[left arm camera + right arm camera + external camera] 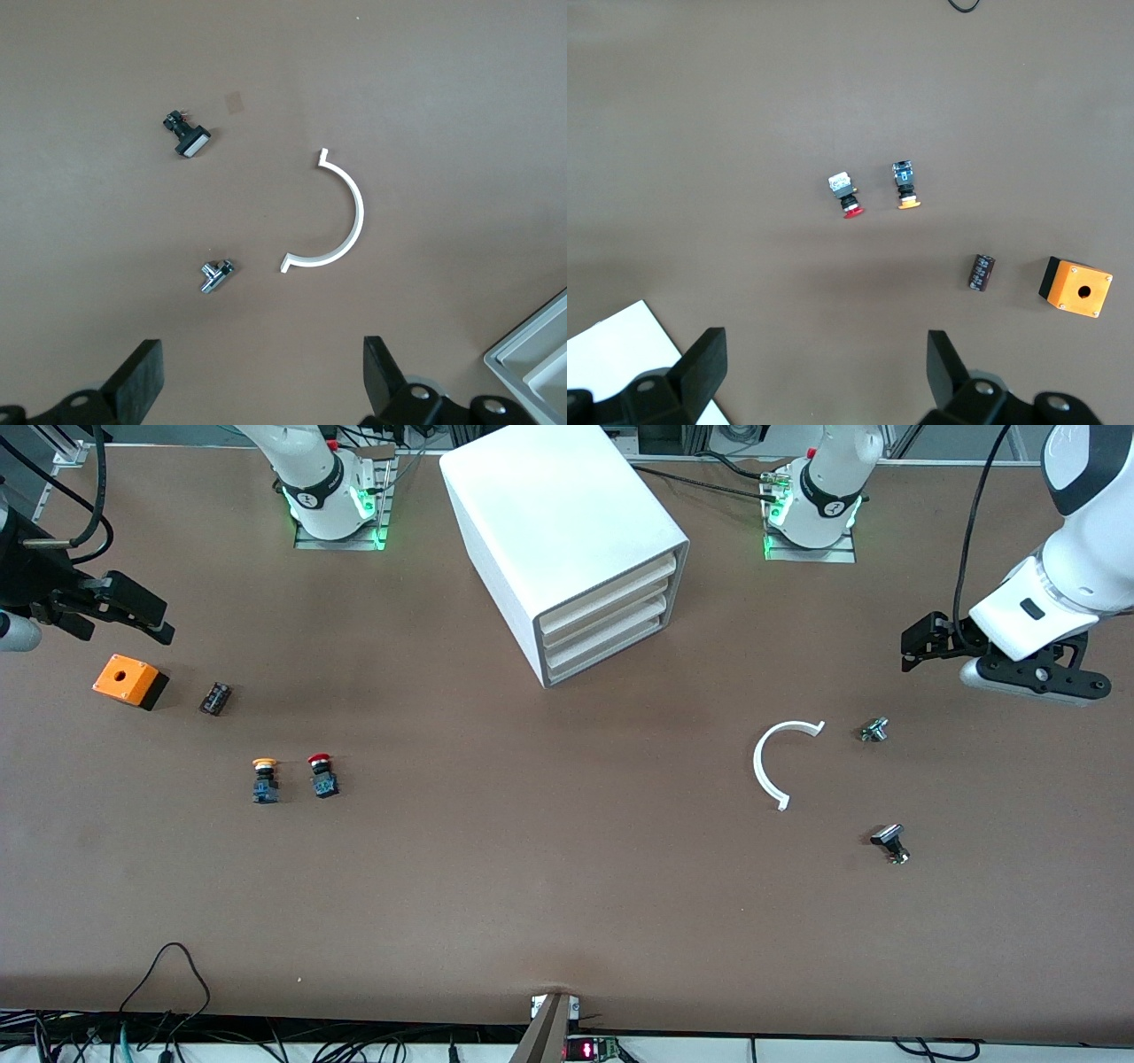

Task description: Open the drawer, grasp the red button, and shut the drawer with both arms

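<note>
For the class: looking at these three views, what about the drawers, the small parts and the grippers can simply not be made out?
- cabinet: all drawers shut, so their contents are hidden in the front view.
- right gripper: front view cuts it off at the edge.
- left gripper: its lower part is cut off in its wrist view.
- red button: any markings are too small.

Red-capped button [322, 775] on its side on table, cabinet's three drawers [609, 622] all shut

Bench [549, 886]: flat brown matte surface, fills nearly the whole front view. Lighting even, shadows soft. Black cables [168, 974] loop over the bench edge nearest the front camera. Green indicator lights [379, 536] glow at the two base plates along the farthest edge.
</note>
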Robot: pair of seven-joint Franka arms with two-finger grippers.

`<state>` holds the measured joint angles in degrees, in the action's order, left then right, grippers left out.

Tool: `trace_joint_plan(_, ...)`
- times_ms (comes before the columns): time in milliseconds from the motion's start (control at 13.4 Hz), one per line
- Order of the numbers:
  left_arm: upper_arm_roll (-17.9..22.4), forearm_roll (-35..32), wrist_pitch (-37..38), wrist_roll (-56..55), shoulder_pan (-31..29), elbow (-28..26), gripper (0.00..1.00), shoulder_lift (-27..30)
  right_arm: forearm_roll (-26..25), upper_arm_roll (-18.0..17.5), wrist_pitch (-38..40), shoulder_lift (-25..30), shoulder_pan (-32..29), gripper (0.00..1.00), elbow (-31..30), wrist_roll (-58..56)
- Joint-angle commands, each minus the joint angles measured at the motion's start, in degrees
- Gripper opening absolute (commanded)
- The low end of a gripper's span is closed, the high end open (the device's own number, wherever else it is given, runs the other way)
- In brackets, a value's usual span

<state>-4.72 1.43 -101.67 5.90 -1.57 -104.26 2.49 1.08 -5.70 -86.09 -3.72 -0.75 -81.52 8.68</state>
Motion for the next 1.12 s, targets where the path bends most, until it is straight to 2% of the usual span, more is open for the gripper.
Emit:
trace_joint_plan(0, 4.4, 1.2, -3.1, -1.8, 3.9, -2.8, 0.99, 2.7, 0.4, -0.2, 1.3, -0.8, -0.4, 1.00, 1.9, -0.6)
trace_joint_plan(75, 4.2, 0.9, -2.4, -1.8, 3.9, -1.2, 0.99, 2.6, 0.4, -0.1, 1.4, -0.8, -0.4, 1.00, 1.9, -0.7)
trace_joint_plan(298, 3.7, -1.0, 7.2, -0.5, 3.9, 4.5, 0.99, 0.3, 0.5, -0.1, 1.6, -0.8, -0.4, 1.00, 1.9, -0.7)
trace_joint_plan(522, 3.6, -1.7, 8.7, -0.6, 3.9, 9.2, 0.99, -3.3, 0.5, 0.1, 1.7, -0.8, -0.4, 1.00, 2.0, -0.7)
trace_joint_plan(1044, 1.9, -1.8, 8.7, -2.5, 3.9, 9.9, 0.99, -3.7, 0.5, 0.2, 1.6, -0.7, -0.5, 1.00, 2.2, -0.7)
